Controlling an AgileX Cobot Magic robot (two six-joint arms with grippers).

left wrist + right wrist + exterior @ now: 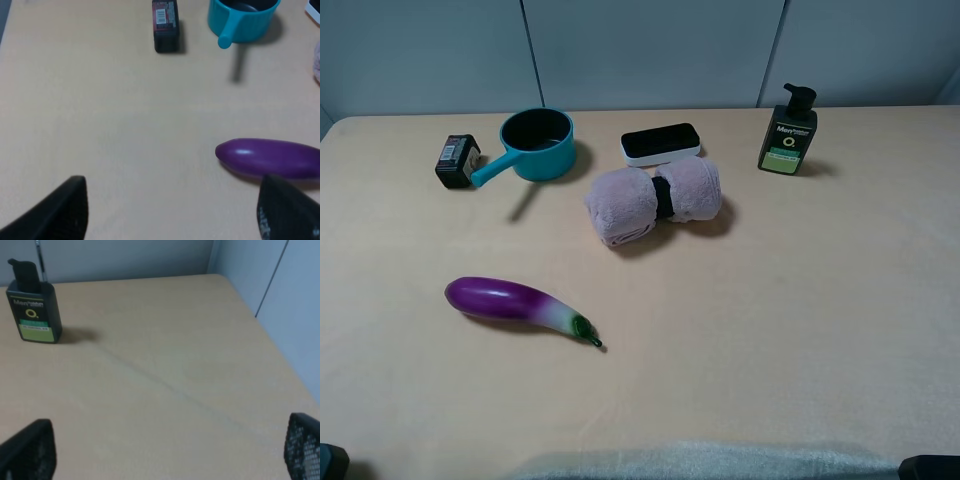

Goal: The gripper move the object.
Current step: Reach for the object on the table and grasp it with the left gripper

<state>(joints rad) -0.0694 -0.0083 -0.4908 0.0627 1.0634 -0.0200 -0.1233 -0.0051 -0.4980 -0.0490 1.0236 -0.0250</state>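
Observation:
The rolled pale pink-mauve towel [625, 205], cinched by a black band, lies on the tan table behind the middle, apart from both grippers. A sliver of it shows at the edge of the left wrist view [317, 60]. My left gripper [172, 220] is open and empty, high over the table near the front left, with dark fingers [60, 212] wide apart. My right gripper [165, 455] is open and empty near the front right, with its fingers [302, 445] wide apart. In the high view only dark bits of the arms show at the bottom corners.
A purple eggplant [515, 303] lies front left, close to the left gripper [270, 157]. A teal pan [538, 143], a small black box [457, 160] and a white and black case [660, 143] stand at the back. A dark pump bottle [788, 132] stands back right [32, 307].

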